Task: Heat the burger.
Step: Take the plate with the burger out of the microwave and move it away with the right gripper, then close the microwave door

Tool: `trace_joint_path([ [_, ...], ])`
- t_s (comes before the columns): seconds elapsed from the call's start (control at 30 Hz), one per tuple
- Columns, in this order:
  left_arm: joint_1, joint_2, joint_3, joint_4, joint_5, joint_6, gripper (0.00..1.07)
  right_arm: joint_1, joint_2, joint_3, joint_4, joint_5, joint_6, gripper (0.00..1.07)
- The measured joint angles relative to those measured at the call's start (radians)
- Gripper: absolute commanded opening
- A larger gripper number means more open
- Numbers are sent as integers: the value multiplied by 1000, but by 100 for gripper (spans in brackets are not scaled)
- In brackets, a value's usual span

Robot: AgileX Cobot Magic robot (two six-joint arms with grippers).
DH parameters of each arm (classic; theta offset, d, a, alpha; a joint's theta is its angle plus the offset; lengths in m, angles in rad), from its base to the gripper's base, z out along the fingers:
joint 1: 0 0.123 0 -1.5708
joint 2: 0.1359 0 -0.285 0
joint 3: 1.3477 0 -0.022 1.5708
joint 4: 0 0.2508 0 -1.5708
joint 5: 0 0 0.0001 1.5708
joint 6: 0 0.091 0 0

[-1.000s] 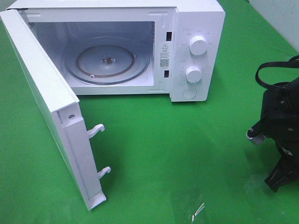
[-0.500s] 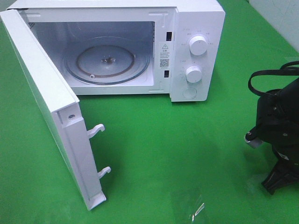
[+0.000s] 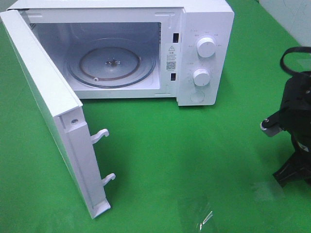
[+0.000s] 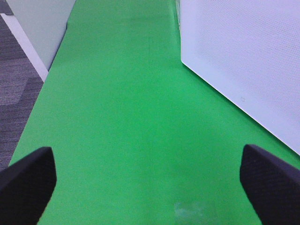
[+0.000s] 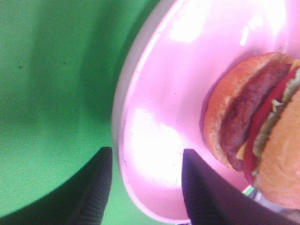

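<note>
One burger [image 5: 262,126] on pink plate [image 5: 154,117], orange-brown bun, dark patty, lettuce, right tool [image 5: 145,187] spread astride rim.

Left gripper [image 4: 149,187] spread wide over the green mat [image 4: 122,117], white microwave door [image 4: 243,61] alongside.

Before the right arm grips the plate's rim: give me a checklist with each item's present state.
1. Microwave door open wide: ok.
2. Glass turntable bare, ready to take the load: ok.
3. Right gripper astride the pink plate rim, one finger on each side: ok.
4. Right jaws closed firmly on the rim: not ok, there is a gap to the rim.
5. Burger on the plate, away from the fingers: ok.
6. Left gripper open, beside the microwave, holding nothing: ok.
</note>
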Motion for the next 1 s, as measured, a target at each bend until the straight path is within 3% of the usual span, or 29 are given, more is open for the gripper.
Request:
trace_joint_path([
  [0.17,0,0,0,0,0,0,100,0,-87,1,67,-31,-65,53],
  [0.3,0,0,0,0,0,0,100,0,-273,1,218,-84,-223,74],
  [0.43,0,0,0,0,0,0,100,0,-396,1,307,-82,-311,81],
  [0.8,0,0,0,0,0,0,100,0,-727,2,549,-10,-554,76],
  [1.0,0,0,0,0,0,0,100,0,-871,2,618,90,-636,76],
])
